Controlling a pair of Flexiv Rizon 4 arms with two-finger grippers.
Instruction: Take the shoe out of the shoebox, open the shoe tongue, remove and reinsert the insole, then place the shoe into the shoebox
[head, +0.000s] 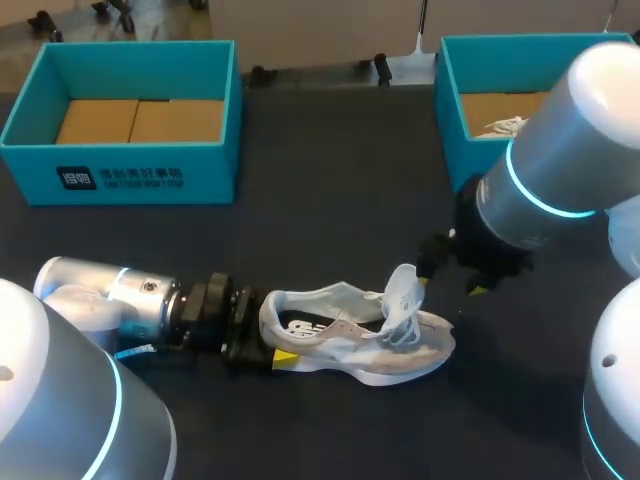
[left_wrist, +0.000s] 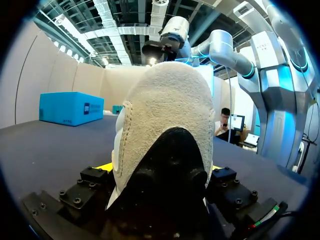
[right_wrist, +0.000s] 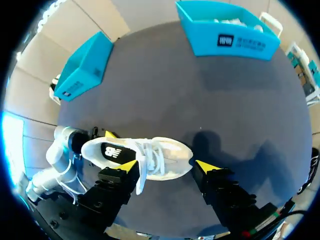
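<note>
Closest to the left wrist camera is the heel of the shoe, which fills most of that view. The left gripper pinches the heel from both sides, with a sliver of yellow showing at each flank. The head view shows the rest: the shoe lies on its sole on the dark table, toe toward the right arm, and its tongue is lifted upright. The left arm lies low along the table behind the heel.

The right wrist view shows the shoe from above, with its dark insole visible through the opening. It also shows the right gripper hanging over the laces with its fingers spread wide. Neither finger touches the shoe. In the head view this gripper sits just beside the raised tongue.

Bare table runs on all sides of the shoe, with a wide stretch between it and the two boxes at the far edge. The left box is well apart from the shoe and shows only a cardboard floor. The right box stands beyond the right arm and holds something white with laces, partly hidden by the arm.
</note>
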